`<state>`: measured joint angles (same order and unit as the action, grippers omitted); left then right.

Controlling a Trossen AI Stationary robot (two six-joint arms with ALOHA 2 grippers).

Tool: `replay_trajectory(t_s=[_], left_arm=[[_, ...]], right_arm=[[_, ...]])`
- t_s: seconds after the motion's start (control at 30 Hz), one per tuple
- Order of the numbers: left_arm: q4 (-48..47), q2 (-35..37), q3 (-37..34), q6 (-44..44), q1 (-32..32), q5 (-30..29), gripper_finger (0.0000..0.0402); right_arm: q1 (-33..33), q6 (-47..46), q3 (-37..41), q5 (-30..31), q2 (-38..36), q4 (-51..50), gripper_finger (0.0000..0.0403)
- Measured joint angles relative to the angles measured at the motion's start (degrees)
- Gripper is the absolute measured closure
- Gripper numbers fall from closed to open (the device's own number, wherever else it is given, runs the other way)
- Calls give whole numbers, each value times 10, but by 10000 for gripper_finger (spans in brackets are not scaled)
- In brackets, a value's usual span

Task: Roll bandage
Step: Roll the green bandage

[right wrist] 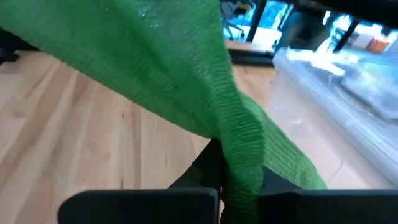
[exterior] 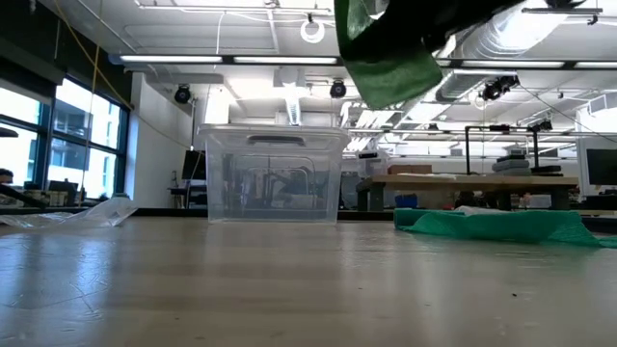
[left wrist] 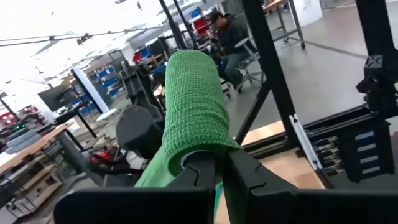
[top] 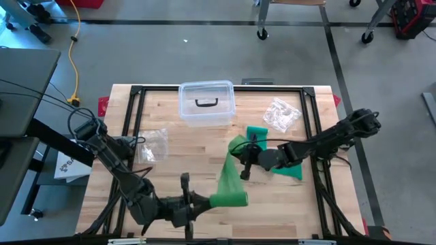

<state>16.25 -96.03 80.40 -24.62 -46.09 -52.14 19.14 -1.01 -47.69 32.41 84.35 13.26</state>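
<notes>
A green bandage runs over the wooden table. Its rolled end (top: 229, 199) hangs near the front edge, with my left gripper (top: 208, 200) shut on it. From the roll a strip (top: 230, 170) slopes down toward the far side to my right gripper (top: 246, 163), which is shut on it above the table's middle. A separate teal cloth lies crumpled on the table at the right, its folds resting on the wood. In the low view the held strip (exterior: 386, 58) hangs high above the tabletop. My left gripper holds the roll's near end (left wrist: 198, 152) at its shut fingertips (left wrist: 249, 177), coming level from the table's left. The roll (left wrist: 193, 93) sticks out past the fingers, along them, lifted clear of the table. My right gripper pinches the strip, bunched into a narrow fold (right wrist: 241, 155), between its two fingers. The fingers come from the table's right, slanting slightly down, and lie across the strip. The strip is clear of the table here and runs on toward the roll (right wrist: 124, 56).
A clear lidded plastic box (top: 206, 103) stands at the far middle. Crumpled clear bags lie at the far right (top: 281, 114) and at the left (top: 153, 145). A black frame (top: 136, 92) borders the table. A person (left wrist: 227, 28) sits in the room beyond.
</notes>
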Motion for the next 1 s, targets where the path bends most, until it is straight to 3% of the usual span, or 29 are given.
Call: replay_trajectory(t_s=[0.23, 0.67, 0.87, 1.0], left_arm=[[-1, 0, 0, -11, -1, -38, 401], [-9, 0, 1, -20, -1, -54, 401], [-19, 0, 1, -21, -1, -56, 401], [-23, 0, 1, -14, -1, -56, 401]], right_arm=[[44, 10, -16, -9, -32, -51, 378], [183, -16, -74, -31, -38, -136, 204], [222, -50, -154, -22, -38, -304, 168], [263, -84, -241, 29, -38, -419, 169]])
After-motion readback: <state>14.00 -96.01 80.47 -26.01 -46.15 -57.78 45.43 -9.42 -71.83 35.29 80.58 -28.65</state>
